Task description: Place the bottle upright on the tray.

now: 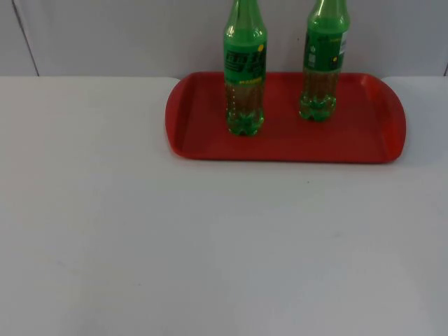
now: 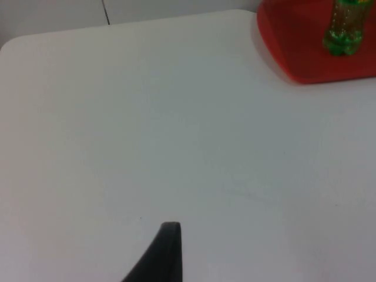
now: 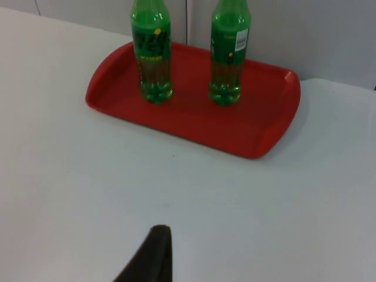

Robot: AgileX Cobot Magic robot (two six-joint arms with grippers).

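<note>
2 bottles (image 1: 244,70) (image 1: 321,63) upright on red tray (image 1: 203,143); both grippers' jaws: can't tell

A lab or test bench by the look of it; a plain white desk (image 1: 210,245) runs back to a grey partition wall (image 1: 126,35) with panel seams; a staged setup, a red tray (image 1: 203,140) carrying two green bottles, one (image 1: 244,77) beside the other (image 1: 323,70), both upright; nothing homely, all bare and staged.
</note>
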